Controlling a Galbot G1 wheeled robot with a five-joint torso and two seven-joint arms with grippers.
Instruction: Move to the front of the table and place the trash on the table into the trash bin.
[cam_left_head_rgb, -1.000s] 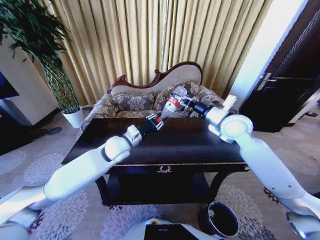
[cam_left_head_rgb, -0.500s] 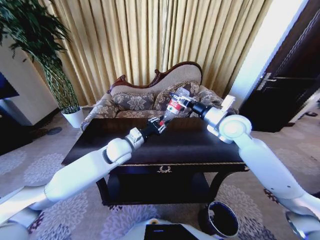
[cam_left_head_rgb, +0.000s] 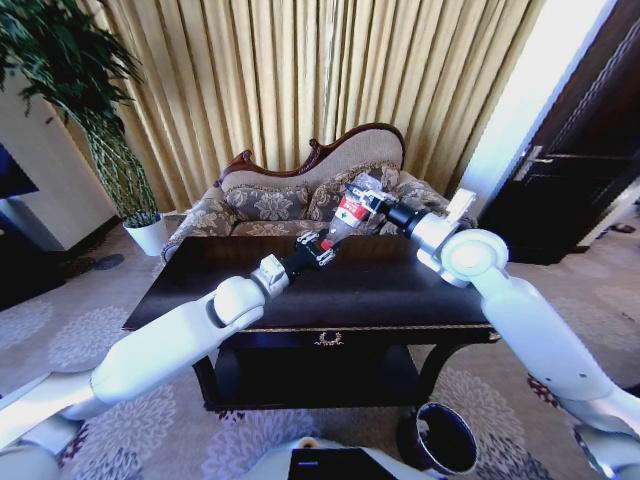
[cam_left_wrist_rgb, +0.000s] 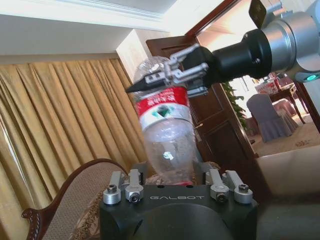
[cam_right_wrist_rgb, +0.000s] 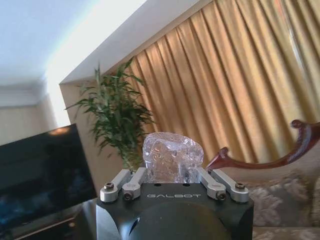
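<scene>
A clear plastic bottle (cam_left_head_rgb: 348, 212) with a red label hangs tilted above the far side of the dark table (cam_left_head_rgb: 390, 290). My left gripper (cam_left_head_rgb: 318, 243) is opening around its lower, neck end. My right gripper (cam_left_head_rgb: 370, 203) is shut on its upper, bottom end. In the left wrist view the bottle (cam_left_wrist_rgb: 167, 135) rises from my left gripper (cam_left_wrist_rgb: 172, 181), and the right gripper (cam_left_wrist_rgb: 167, 79) clasps it just above the label. In the right wrist view the bottle's clear end (cam_right_wrist_rgb: 172, 154) sits in the right gripper (cam_right_wrist_rgb: 172, 176). The dark trash bin (cam_left_head_rgb: 441, 437) stands on the carpet at the table's near right corner.
A patterned sofa (cam_left_head_rgb: 270, 205) stands right behind the table, with gold curtains behind it. A tall plant in a white pot (cam_left_head_rgb: 150, 236) is at the far left. A dark door (cam_left_head_rgb: 570, 170) is on the right. Patterned carpet surrounds the table.
The right gripper has closed in on the bottle's upper end and now grips it. The bottle and left gripper have shifted slightly.
</scene>
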